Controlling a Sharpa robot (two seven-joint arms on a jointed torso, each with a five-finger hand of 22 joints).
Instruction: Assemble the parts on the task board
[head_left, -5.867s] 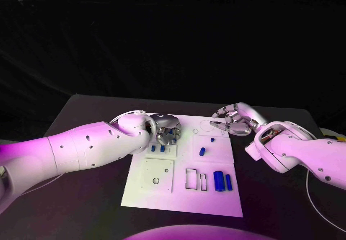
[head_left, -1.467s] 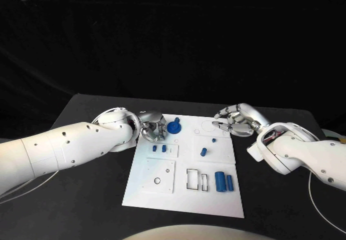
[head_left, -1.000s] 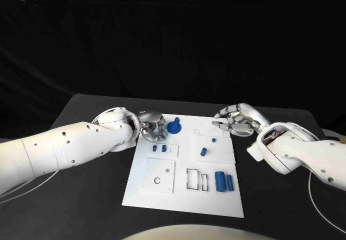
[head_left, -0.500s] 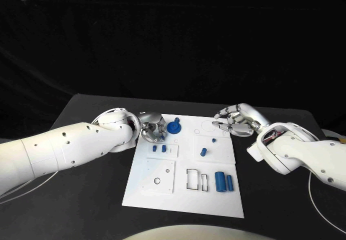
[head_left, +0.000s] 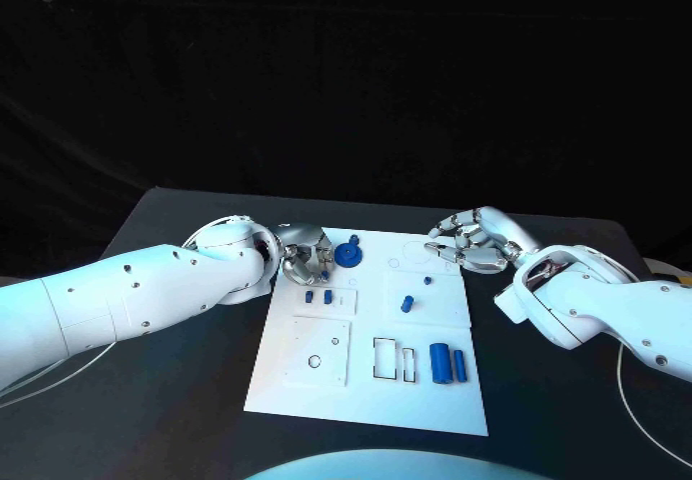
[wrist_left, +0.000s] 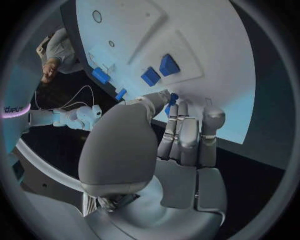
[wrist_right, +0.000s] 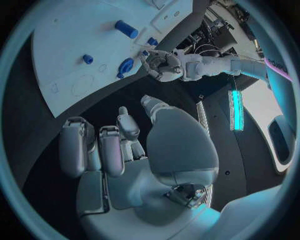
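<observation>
We look down at the white task board (head_left: 378, 390) in the middle of the black surface (head_left: 173, 400). Small blue parts sit on it.

Our left hand (head_left: 306, 262) is at the far left corner of the board. A round blue part (head_left: 349, 256) sits near its fingertips, on the side toward the middle of the board. From our left wrist we see a bit of blue at the fingertips (wrist_left: 170, 102) too. We think the hand is touching or pinching a small blue block, but we cannot tell for sure if it holds it.

Our right hand (head_left: 470, 243) hangs over the far right corner of the board. Its fingers are apart and a little curled, and nothing is in it.

Two little blue blocks (head_left: 317, 297) lie just on the near side of our left hand. A small blue peg (head_left: 407, 302) lies near the middle of the board, closer to our right hand. Two long blue bars (head_left: 447, 362) lie side by side at the near right, with their long sides running from near to far.

The small blue block is at the fingertips of our left hand and well apart from our right hand. So we think the left hand should do the next move with it.
</observation>
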